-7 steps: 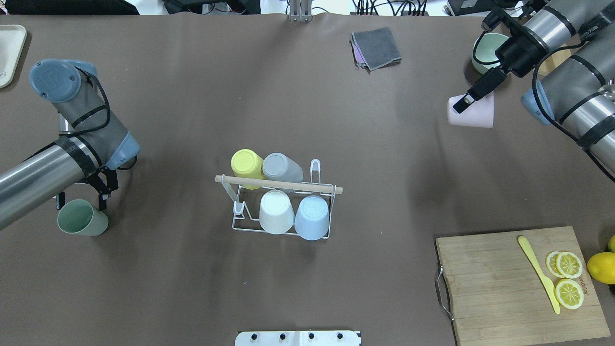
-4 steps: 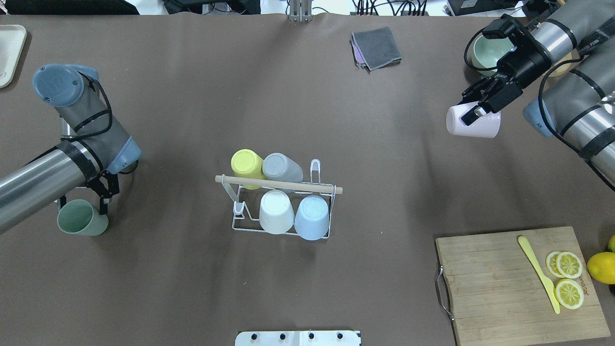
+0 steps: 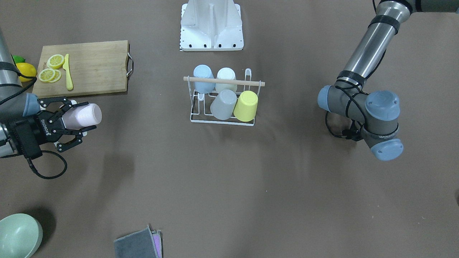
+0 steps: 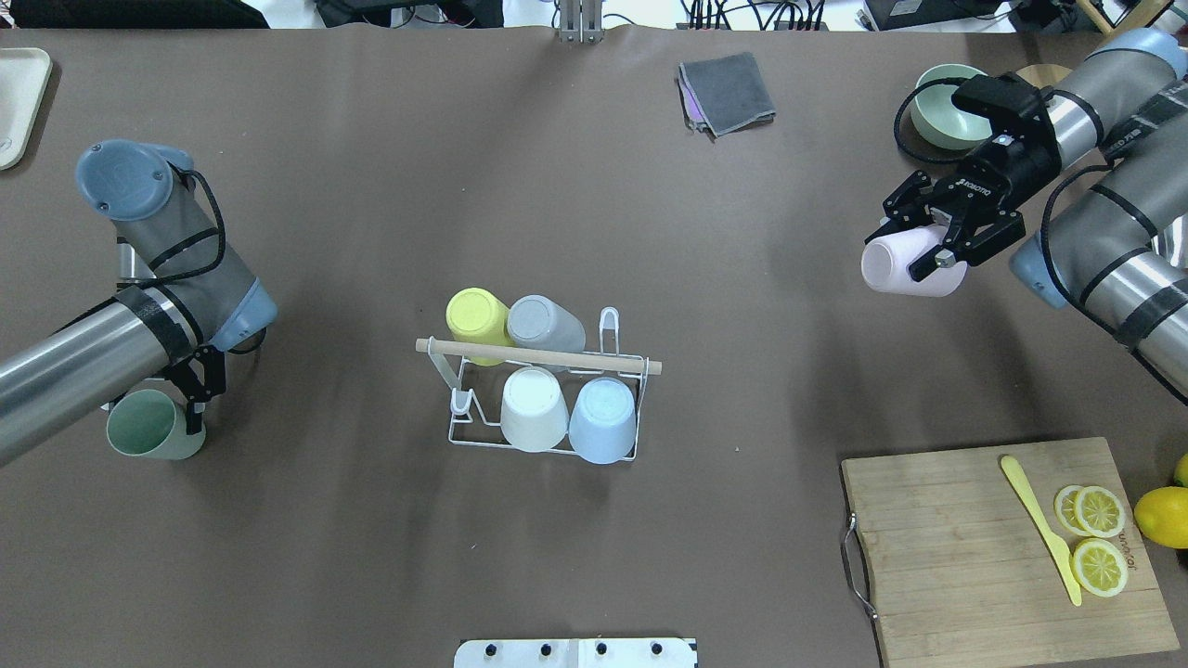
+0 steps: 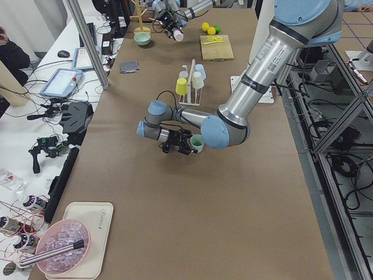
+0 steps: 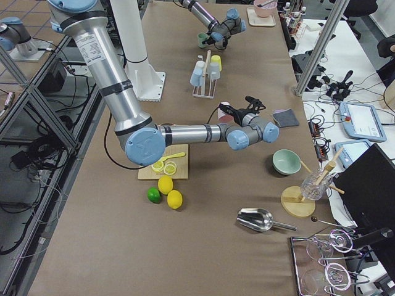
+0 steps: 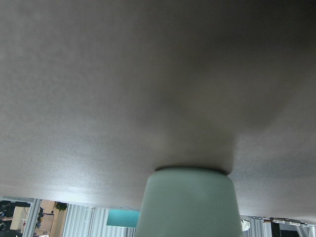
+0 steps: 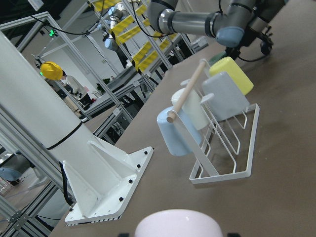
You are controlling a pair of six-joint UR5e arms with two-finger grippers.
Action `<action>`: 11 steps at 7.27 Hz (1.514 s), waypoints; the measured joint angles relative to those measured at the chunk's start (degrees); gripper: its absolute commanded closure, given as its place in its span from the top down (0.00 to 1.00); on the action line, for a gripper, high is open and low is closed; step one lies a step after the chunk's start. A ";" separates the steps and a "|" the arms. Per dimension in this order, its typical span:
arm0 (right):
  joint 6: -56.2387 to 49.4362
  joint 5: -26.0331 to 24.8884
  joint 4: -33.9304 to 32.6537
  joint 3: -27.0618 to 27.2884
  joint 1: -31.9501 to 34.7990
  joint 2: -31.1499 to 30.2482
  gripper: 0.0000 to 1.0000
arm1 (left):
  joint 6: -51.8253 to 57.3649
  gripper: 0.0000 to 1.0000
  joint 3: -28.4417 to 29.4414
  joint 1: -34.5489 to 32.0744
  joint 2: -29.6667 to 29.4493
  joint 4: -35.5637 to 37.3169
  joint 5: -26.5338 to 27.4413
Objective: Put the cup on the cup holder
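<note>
The right end effector [image 4: 914, 249] pinches the pink cup [image 4: 886, 264], held on its side above the tabletop [image 4: 594, 557], well beyond the cup holder [image 4: 436, 346] at its blue-cup end. The left end effector [image 4: 192, 408] is still wide open at the green cup [image 4: 144, 427], well off the holder's other end. Upturned on the holder are a yellow cup [image 4: 475, 315], grey cup [image 4: 543, 323], white cup [image 4: 534, 408] and blue cup [image 4: 603, 419].

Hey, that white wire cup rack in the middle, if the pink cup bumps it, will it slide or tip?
Probably slides: the cup holder is thin wire, likely light, on a smooth table cover. Four cups on it add some weight. Its wide flat base makes tipping seem less likely.
</note>
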 measured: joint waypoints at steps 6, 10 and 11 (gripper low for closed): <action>-32.39 18.54 -1.81 -2.52 -3.62 0.25 0.23 | 1.09 0.15 -0.83 0.28 1.82 0.15 -1.56; -45.32 24.72 -5.77 -5.05 -8.20 4.01 0.18 | 1.11 0.12 -1.13 -2.70 1.90 -0.19 -2.11; -45.92 25.52 -6.09 -5.68 -8.60 4.94 0.18 | 1.06 0.12 -1.65 -4.28 1.81 -0.23 -3.38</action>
